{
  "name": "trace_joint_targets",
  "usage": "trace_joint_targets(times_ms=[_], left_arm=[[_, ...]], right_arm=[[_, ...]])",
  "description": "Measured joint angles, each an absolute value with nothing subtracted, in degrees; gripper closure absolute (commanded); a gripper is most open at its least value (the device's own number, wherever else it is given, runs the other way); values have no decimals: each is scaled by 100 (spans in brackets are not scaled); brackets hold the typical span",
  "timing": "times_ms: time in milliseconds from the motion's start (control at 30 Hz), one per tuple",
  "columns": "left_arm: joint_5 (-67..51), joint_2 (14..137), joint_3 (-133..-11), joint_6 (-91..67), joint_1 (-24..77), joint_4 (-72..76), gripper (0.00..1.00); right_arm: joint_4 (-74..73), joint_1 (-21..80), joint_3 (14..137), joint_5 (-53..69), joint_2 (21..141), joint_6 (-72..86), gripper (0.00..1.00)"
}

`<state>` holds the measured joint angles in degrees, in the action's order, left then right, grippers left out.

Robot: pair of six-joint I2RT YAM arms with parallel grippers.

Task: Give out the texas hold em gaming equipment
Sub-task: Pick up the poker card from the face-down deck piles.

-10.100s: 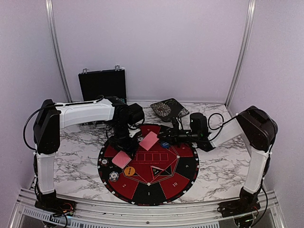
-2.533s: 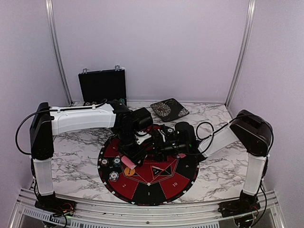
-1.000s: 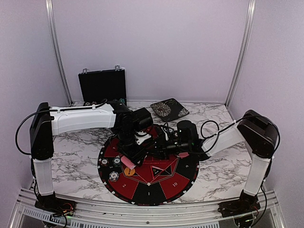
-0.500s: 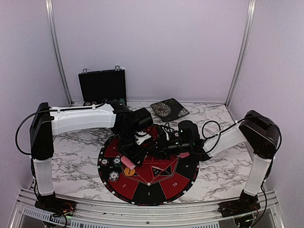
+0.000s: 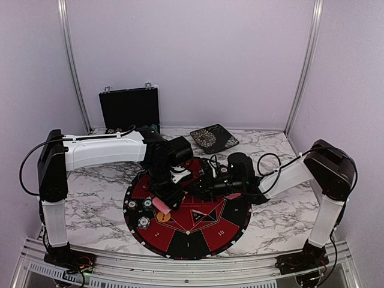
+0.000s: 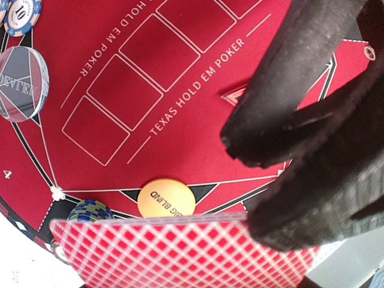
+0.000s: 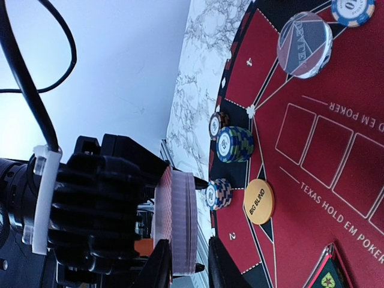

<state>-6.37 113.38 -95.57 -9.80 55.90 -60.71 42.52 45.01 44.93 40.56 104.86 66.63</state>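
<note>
Just left of the left claw (image 5: 163,197), three short chip stacks (image 5: 144,223) sit near the rim of the round poker mat (image 5: 207,231), which lies on the marbled tabletop (image 5: 96,180). The left claw is closed on a deck of red-backed cards (image 6: 180,252), gripped by its long edges and held on edge above the mat. Directly beneath the deck lies the orange Big Blind button (image 6: 166,197). The right claw (image 7: 186,264) faces it from the right, jaws partly open and straddling the deck's free end. One finger (image 7: 157,264) is against the cards, with a thin gap at the other, so it has no firm hold. Past its fingertips, farther across the mat, lie the clear dealer disc (image 7: 305,45) and a blue-edged chip (image 7: 353,11).
</note>
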Motion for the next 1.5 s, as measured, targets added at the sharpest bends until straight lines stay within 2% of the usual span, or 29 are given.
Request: trace_joint_targets(times_ms=[233, 400, 1033, 1500], left_arm=[[-637, 11338, -9557, -980, 5590, -6073, 61], [-637, 11338, -9557, -980, 5590, -6073, 61], [-637, 11338, -9557, -978, 5590, -6077, 62], [-598, 11338, -9557, -978, 5590, -6108, 64]], right_arm=[[4263, 4497, 4477, 4053, 10418, 6692, 67], [4254, 4541, 4486, 4056, 10409, 6698, 66], [4178, 4672, 4711, 4086, 10630, 6619, 81], [4045, 4628, 4711, 4034, 10571, 6488, 85]])
